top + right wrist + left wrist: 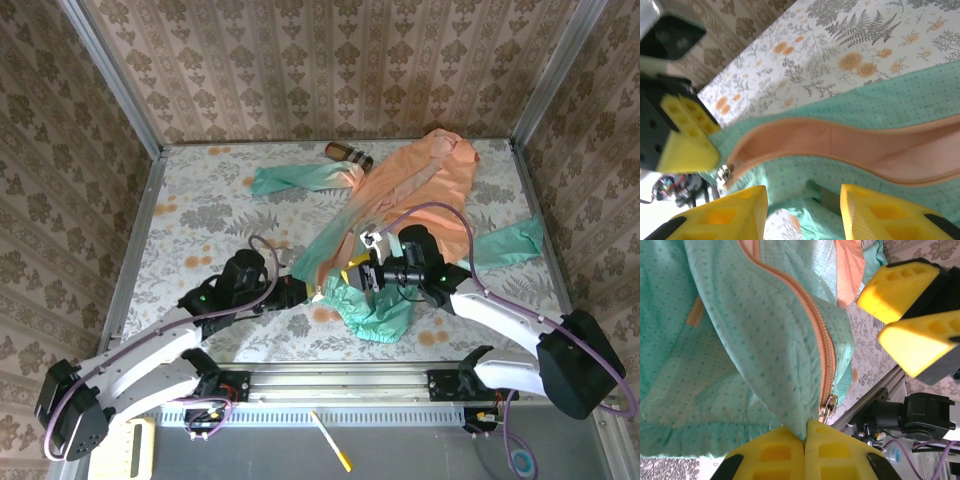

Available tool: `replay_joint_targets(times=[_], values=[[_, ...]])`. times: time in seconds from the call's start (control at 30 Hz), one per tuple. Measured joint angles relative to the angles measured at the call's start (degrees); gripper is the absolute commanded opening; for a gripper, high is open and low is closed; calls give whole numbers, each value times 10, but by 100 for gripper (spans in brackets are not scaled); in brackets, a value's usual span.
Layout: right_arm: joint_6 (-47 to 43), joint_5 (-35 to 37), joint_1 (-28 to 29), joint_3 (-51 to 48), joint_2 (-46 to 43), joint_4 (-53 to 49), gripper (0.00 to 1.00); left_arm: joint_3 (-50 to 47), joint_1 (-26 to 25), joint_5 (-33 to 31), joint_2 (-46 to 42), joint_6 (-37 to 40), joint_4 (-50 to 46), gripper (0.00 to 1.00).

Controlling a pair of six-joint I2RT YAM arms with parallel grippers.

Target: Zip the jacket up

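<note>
Left-arm state: left gripper [805,442] was clenched on the jacket [415,185], pinching the green fabric at the foot of the zipper [812,320]
Right-arm state: right gripper [802,197] was released, jaws standing apart with nothing gripped between them
Jacket position: spread on the table [200,200], peach upper part toward the far right corner, mint-green hem [700,437] at the near middle, between the 2 grippers
Zipper condition: not joined; in the right wrist view the 2 tooth rows parted in a narrow V showing peach lining
Slider [828,406]: sat at the hem end of the zipper, just beside the left fingertips; contact with them could not be told
Long axis: from the slider the zipper ran away from the arm bases, up and to the right toward the collar
Slider relative to right gripper: left of the gap between the jaws and just beyond the left-hand finger, not between the jaws
Nearer arm: both were near; the right one was free, the left anchored the hem
Judgement: the coming move likely required the right gripper to shift sideways onto the slider, then draw along the long axis
</note>
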Motion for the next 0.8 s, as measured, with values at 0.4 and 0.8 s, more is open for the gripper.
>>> replay_joint_targets(times=[0.4, 0.8], values=[[-190, 211, 190, 9, -84, -108, 44, 44, 4, 20, 6, 19, -124, 0], [-318, 361, 301, 98, 48, -142, 44, 61, 9, 30, 40, 26, -133, 0]])
